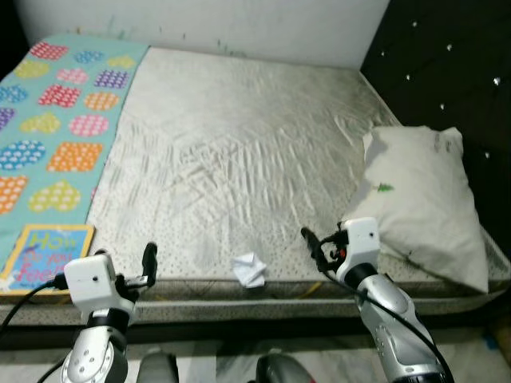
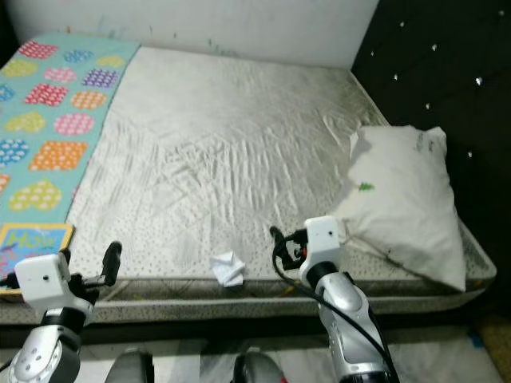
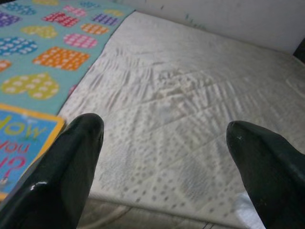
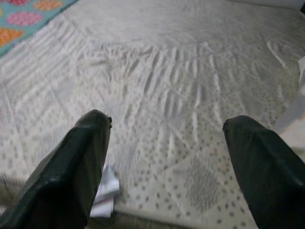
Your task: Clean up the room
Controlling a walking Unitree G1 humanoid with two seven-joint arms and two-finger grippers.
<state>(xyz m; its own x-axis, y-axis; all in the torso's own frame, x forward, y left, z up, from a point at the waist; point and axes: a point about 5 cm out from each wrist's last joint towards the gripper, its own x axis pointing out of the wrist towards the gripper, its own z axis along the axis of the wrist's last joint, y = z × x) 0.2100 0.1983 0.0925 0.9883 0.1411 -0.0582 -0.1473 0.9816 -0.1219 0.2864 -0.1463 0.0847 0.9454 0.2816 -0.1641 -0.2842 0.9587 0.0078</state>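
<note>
A crumpled white paper (image 1: 250, 270) lies on the grey mattress (image 1: 239, 144) at its front edge, between my two arms. A colourful book (image 1: 44, 255) rests at the front left corner, on the edge of the teal heart-patterned blanket (image 1: 56, 120). My left gripper (image 1: 149, 259) hovers over the front edge just right of the book, open and holding nothing. My right gripper (image 1: 313, 242) is raised right of the paper, open and holding nothing. In the right wrist view the paper (image 4: 106, 191) sits beside one black finger (image 4: 81, 162).
A white pillow (image 1: 423, 203) lies at the right side of the bed, close to my right arm. A dark tufted headboard (image 1: 447, 64) stands behind it, and a white wall (image 1: 239, 24) runs along the far side.
</note>
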